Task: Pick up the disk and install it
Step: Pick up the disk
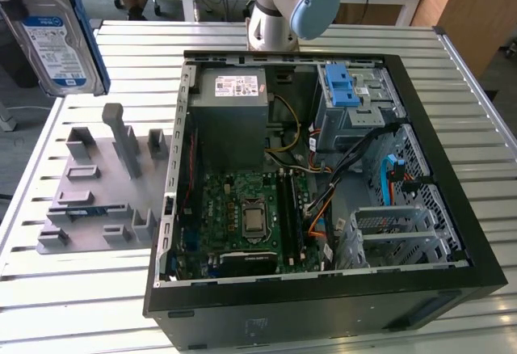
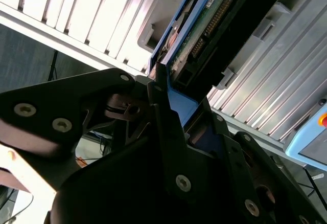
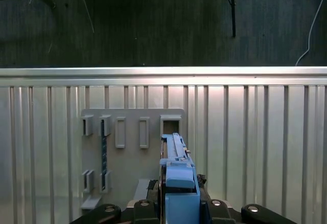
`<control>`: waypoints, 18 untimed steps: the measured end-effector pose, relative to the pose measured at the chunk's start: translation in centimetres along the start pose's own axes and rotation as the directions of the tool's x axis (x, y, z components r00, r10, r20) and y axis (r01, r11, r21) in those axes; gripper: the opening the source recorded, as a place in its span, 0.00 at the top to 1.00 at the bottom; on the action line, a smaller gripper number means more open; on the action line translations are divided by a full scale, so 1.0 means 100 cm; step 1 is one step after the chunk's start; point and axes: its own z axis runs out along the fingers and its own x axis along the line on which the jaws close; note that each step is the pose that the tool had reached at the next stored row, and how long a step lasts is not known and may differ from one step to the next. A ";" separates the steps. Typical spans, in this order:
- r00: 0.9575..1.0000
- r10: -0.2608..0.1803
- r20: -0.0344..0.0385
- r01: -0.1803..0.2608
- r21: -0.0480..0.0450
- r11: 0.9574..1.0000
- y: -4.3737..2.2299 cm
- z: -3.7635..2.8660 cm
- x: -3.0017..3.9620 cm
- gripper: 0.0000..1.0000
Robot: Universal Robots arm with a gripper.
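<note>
Nearest the exterior camera lay the open computer case [image 1: 323, 309] on the slatted table [image 1: 477, 111], its side panel off so the bays could be reached from above. Just beside it, toward the exterior view's left, sat a grey fixture [image 1: 105, 184] of upright slots, judged to be a rack for parking parts. Farther back inside the case were the power supply box [image 1: 230, 115] and, to the exterior view's right of it, the drive cage [image 1: 351, 99] with its blue handle. Beyond the case stood the arm's base [image 1: 291, 2].

The disk [image 1: 52, 39] hung clear of the table at the exterior view's far left, upright, well apart from the case, with its label toward the camera. In both wrist views the gripper [image 2: 186, 109] [image 3: 180, 203] was clenched on the disk [image 2: 225, 19] [image 3: 176, 157], fingers either side of the blue carrier [image 2: 180, 97] — probably so the circuit board stayed untouched.

Writing: the disk's label was white and blue and the supply box carried a white sticker, the print on both too small to read.
</note>
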 end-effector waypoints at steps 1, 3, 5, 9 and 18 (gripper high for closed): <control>1.000 0.000 0.000 0.000 0.000 1.000 0.0000 -0.0012 0.0000 0.64; 1.000 0.000 0.000 0.000 0.000 1.000 -0.0001 -0.0037 0.0001 0.64; 1.000 0.000 0.000 0.000 0.000 1.000 -0.0003 -0.0066 0.0001 0.64; 1.000 0.000 0.000 0.000 0.001 1.000 -0.0005 -0.0118 0.0003 0.64; 1.000 0.000 0.000 0.000 0.001 1.000 -0.0009 -0.0214 0.0004 0.64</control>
